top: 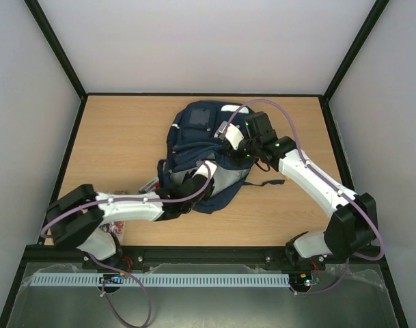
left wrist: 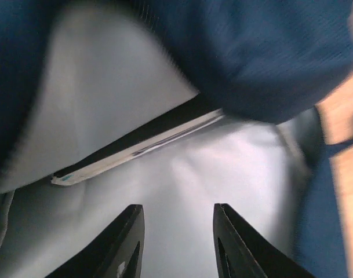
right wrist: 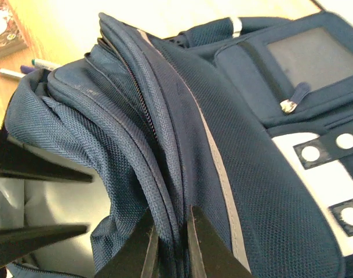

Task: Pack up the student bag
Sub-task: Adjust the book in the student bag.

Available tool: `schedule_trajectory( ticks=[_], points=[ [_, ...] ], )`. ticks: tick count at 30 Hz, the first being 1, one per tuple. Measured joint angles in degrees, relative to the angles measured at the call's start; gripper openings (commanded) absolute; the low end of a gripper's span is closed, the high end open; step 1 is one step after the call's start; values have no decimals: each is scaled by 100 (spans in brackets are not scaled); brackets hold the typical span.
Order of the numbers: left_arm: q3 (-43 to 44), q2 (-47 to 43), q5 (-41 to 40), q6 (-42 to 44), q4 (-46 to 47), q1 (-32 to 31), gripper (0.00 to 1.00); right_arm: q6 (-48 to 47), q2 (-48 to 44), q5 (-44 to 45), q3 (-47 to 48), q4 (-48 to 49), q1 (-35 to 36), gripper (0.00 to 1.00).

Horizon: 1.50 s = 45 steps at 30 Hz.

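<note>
Sagging soft, student bag (top: 194, 130) likely grips best at its rim: right tool (right wrist: 170, 212) clamped there, left tool (left wrist: 177, 208) part-open, empty.

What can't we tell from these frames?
- Top view: left jaws, buried in the open student bag.
- Left wrist: flat pale-edged item against the grey lining; motion blur, can't identify it.
- Right wrist: pens partly behind the bag; printed corner cut off by the frame edge.
</note>
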Motion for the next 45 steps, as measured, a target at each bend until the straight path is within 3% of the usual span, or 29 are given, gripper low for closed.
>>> schedule_trajectory(
  ticks=[3, 8, 15, 18, 20, 23, 26, 34, 39, 45],
  points=[
    [-2, -546, -26, -221, -374, -393, 42, 0, 31, -127, -232, 85, -7, 7],
    [-96, -1451, -92, -1016, -1493, -739, 59, -2, 31, -273, -608, 219, -7, 9],
    [-162, -2868, -111, -2573, -3550, -354, 53, 168, 157, -164, -909, 358, -2, 8],
    [-337, -3298, 286, -3069, -4037, 57, 55, 293, 243, 188, -977, 481, 2, 13],
    [-481, -3491, 616, -3379, -4400, 382, 63, 339, 260, 417, -986, 527, 0, 26],
    [-575, -3659, 1005, -3753, -4944, 885, 85, 398, 223, 507, -986, 470, -9, 49],
    [-566, -3875, 1333, -3989, -5335, 1545, 99, 313, 74, 243, -986, 282, -46, 60],
    [-507, -4085, 2256, -3783, -5722, 3899, 99, 389, -612, -595, -704, -339, 4, 69],
    [-457, -3814, 2203, -3762, -5858, 4258, 99, 577, -664, -942, -249, -555, 319, 71],
    [-173, -3779, 1488, -3755, -5904, 4933, 99, 778, -459, -1303, -177, -664, 999, 71]
  ],
)
